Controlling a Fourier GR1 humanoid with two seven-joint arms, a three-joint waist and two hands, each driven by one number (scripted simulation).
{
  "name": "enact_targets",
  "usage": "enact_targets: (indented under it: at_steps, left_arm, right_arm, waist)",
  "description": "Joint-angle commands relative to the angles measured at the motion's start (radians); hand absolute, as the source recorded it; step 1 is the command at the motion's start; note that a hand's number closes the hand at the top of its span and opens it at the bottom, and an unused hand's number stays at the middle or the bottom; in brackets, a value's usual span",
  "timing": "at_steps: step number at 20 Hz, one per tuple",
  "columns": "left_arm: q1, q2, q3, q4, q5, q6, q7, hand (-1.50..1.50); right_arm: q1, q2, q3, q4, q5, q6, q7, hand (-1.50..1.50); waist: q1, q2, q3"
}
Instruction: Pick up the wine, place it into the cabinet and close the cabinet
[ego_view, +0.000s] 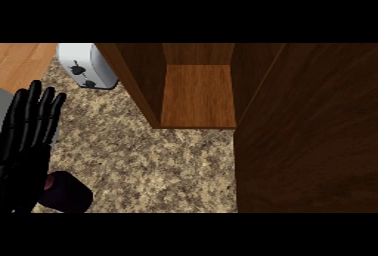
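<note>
A dark maroon wine bottle (68, 192) stands on the speckled counter at the lower left, seen from above. My left hand (26, 135) is just left of it and over its edge, fingers straight and pointing up the view, holding nothing. The wooden cabinet (198, 95) sits at the top centre, open, with its light shelf bare. Its dark door (306, 130) fills the right side of the view. My right hand does not show.
A white toaster (88, 65) stands at the back left of the granite counter (148, 160), next to the cabinet's left wall. A strip of light wooden floor (22, 62) shows at the top left.
</note>
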Motion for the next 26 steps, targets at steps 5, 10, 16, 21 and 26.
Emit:
enact_targets:
  at_steps: [5, 10, 16, 21, 26]
  left_arm:
    - [0.109, 0.124, 0.210, -0.080, 0.228, -0.120, 0.115, -1.50]
    - [0.215, 0.022, 0.162, -0.110, 0.403, -0.027, 0.371, -1.50]
    - [0.218, 0.088, 0.253, -0.383, 0.528, 0.115, 0.651, -1.50]
    - [0.107, 0.149, 0.336, -0.403, 0.580, 0.178, 0.777, -1.50]
    - [0.070, 0.157, 0.347, -0.415, 0.550, 0.215, 0.839, -1.50]
  right_arm:
    - [0.133, -0.055, -0.024, -0.107, -0.020, 0.085, -0.046, -1.50]
    - [0.195, -0.042, 0.138, -0.195, -0.203, 0.177, 0.173, -1.50]
    - [0.286, -0.102, 0.094, -0.432, -0.320, 0.170, 0.323, -1.50]
    - [0.320, -0.078, 0.158, -0.481, -0.284, 0.150, 0.347, -1.50]
    - [0.317, -0.101, 0.151, -0.550, -0.321, 0.137, 0.406, -1.50]
  waist:
    - [-0.007, -0.025, -0.007]
    - [0.002, -0.033, -0.007]
    - [-0.009, -0.028, -0.006]
    - [-0.010, -0.029, -0.007]
    - [-0.013, -0.032, -0.007]
